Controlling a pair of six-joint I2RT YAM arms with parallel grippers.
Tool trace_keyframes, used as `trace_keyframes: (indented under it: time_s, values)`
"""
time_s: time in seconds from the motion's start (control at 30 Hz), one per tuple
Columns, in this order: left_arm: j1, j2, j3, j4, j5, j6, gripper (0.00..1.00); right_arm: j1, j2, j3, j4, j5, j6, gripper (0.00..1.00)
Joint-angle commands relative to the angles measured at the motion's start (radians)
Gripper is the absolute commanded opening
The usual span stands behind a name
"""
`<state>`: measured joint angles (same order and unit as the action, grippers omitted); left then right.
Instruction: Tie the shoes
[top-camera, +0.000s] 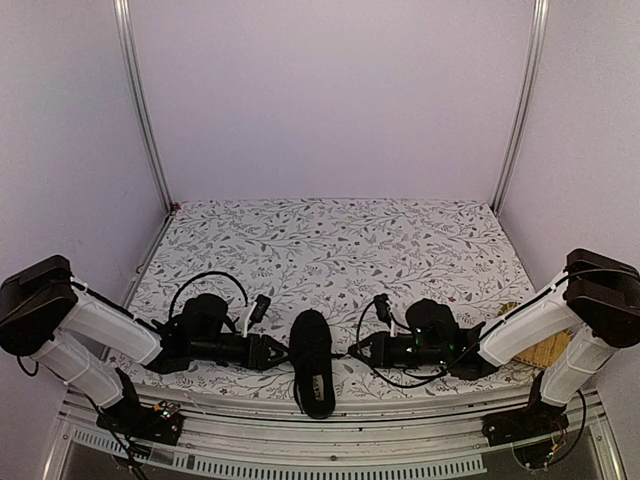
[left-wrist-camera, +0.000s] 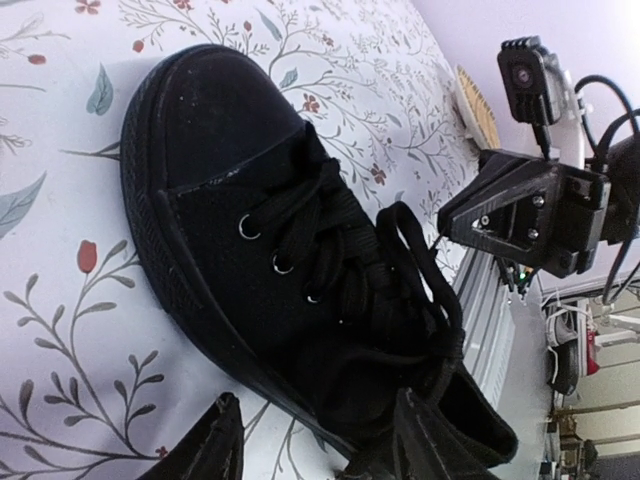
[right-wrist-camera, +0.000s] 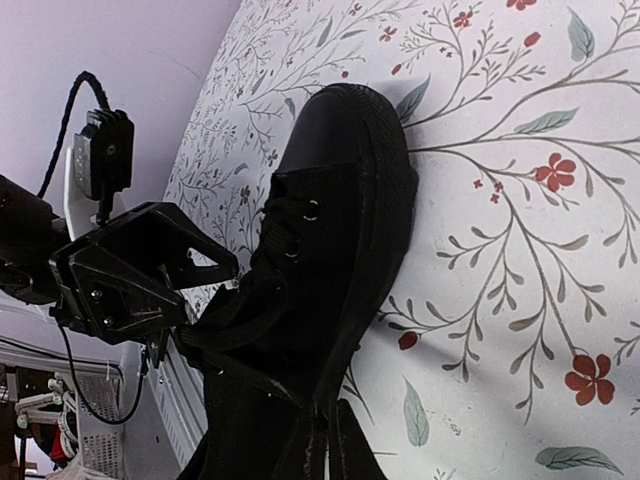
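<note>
The black shoe (top-camera: 313, 360) lies on the floral cloth with its toe pointing away and its heel at the front edge. Its laces (left-wrist-camera: 330, 240) cross the tongue, and one loop (left-wrist-camera: 420, 262) stands up over the collar. My left gripper (top-camera: 283, 353) is at the shoe's left side and is open. In the left wrist view its fingers (left-wrist-camera: 208, 445) are spread wide, one beside the sole and one over the collar. My right gripper (top-camera: 352, 352) is at the shoe's right side. Its fingers (right-wrist-camera: 322, 448) are pressed together, and a lace strand (right-wrist-camera: 250, 362) runs down to them.
A floral cloth (top-camera: 330, 250) covers the table. A yellowish woven mat (top-camera: 545, 345) lies at the right edge, behind the right arm. A metal rail (top-camera: 330, 425) runs along the front, just under the shoe's heel. Pale walls and frame posts close in the back and sides.
</note>
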<state>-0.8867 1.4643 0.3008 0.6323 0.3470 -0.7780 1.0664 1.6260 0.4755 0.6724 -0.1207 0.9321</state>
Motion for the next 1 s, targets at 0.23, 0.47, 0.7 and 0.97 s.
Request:
trace_keyframes:
  time_s: [0.23,0.47,0.7,0.97]
  values:
    - [0.01,0.07,0.014,0.074,0.031,-0.113,0.48,0.0,-0.068,-0.017,-0.101,0.068,0.041,0.21]
    - [0.01,0.095,0.032,0.102,0.06,-0.128,0.46,-0.003,-0.072,0.09,-0.198,0.075,-0.045,0.64]
    - [0.01,0.126,0.055,0.1,0.076,-0.126,0.43,-0.002,0.074,0.258,-0.233,0.01,-0.101,0.66]
    - [0.008,0.154,0.051,0.132,0.085,-0.142,0.27,-0.002,0.156,0.317,-0.266,0.011,-0.095,0.61]
